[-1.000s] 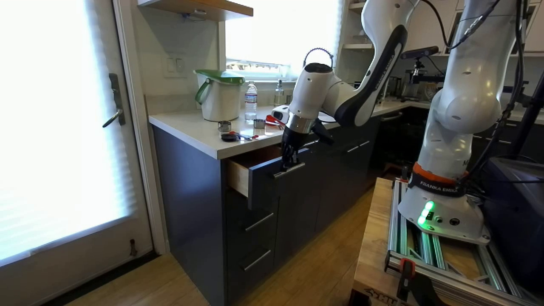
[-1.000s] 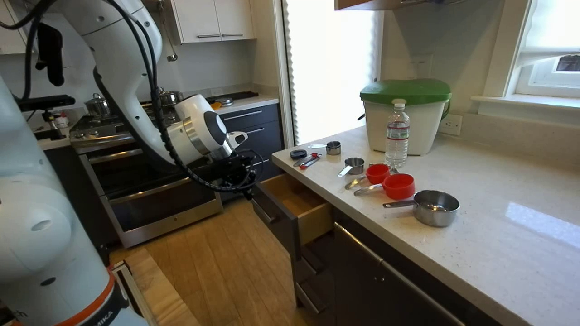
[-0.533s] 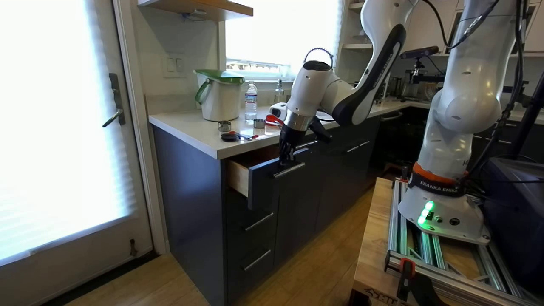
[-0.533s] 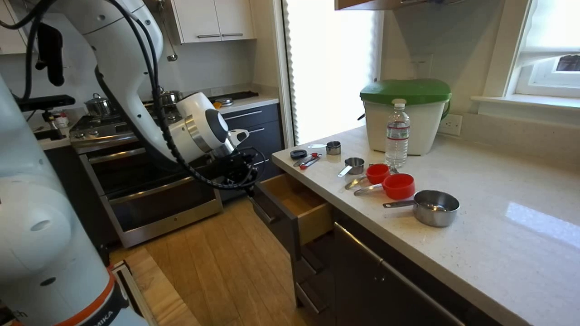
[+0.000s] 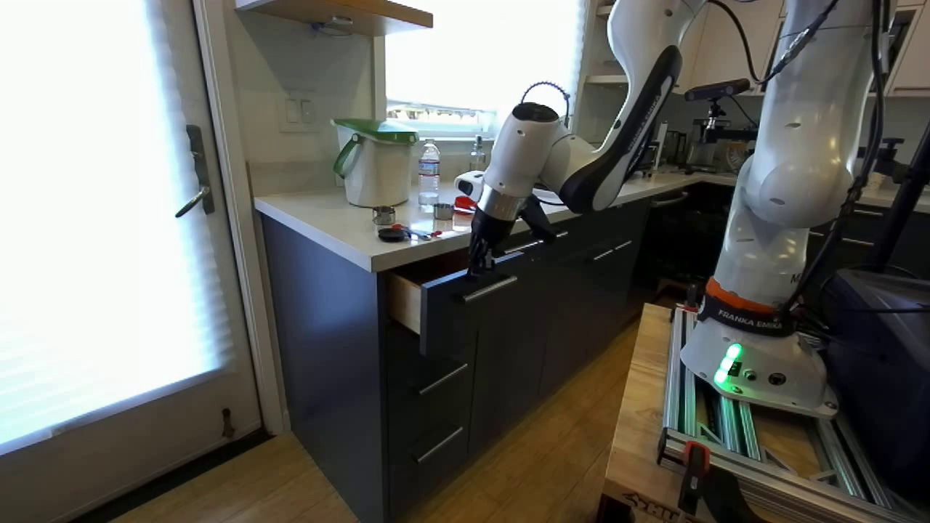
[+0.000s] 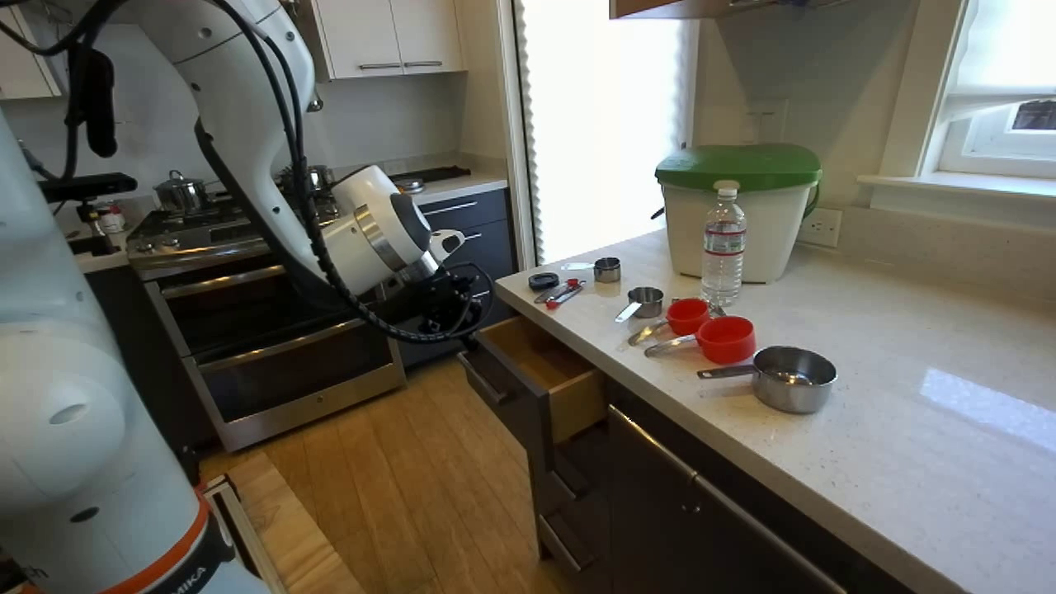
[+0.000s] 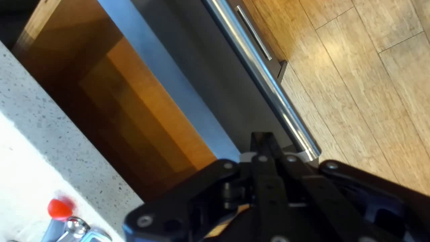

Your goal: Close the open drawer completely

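Observation:
The drawer (image 5: 445, 312) is the top one of the stack and stands partly open. Its dark grey front and light wooden side also show in the other exterior picture (image 6: 516, 404). In the wrist view the drawer front (image 7: 208, 64) runs diagonally, with the wooden inside to its left and the bar handle (image 7: 265, 77) to its right. My gripper (image 5: 477, 267) is at the drawer front, near the top edge and the handle; it also shows at the front's far end (image 6: 467, 337). In the wrist view its fingers (image 7: 263, 137) are together with nothing seen between them. Exact fingertip contact is hidden.
The white counter (image 6: 874, 462) overhangs the drawer. On it are a steel cup (image 6: 794, 381), red cups (image 6: 726, 340), a water bottle (image 6: 723, 247) and a bin with a green lid (image 6: 734, 214). Closed drawers (image 5: 429, 428) lie below.
My arm and gripper have moved toward the cabinet. The drawer front has shifted slightly inward in the last half second. The fingers have lifted a little from the handle's level.

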`<action>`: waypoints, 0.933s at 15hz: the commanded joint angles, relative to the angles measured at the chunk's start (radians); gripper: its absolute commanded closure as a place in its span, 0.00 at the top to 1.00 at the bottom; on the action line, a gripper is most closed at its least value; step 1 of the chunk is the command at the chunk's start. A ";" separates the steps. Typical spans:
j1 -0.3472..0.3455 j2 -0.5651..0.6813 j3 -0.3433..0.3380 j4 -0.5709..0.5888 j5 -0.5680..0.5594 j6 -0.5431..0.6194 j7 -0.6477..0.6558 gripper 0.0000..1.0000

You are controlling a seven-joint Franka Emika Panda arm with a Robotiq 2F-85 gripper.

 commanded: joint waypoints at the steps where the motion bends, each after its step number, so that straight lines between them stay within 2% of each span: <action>1: -0.009 0.068 -0.020 0.056 -0.120 0.005 0.111 0.00; 7: 0.004 0.132 -0.061 0.161 -0.422 -0.006 0.431 0.00; 14: 0.005 0.234 -0.072 0.273 -0.742 -0.031 0.770 0.00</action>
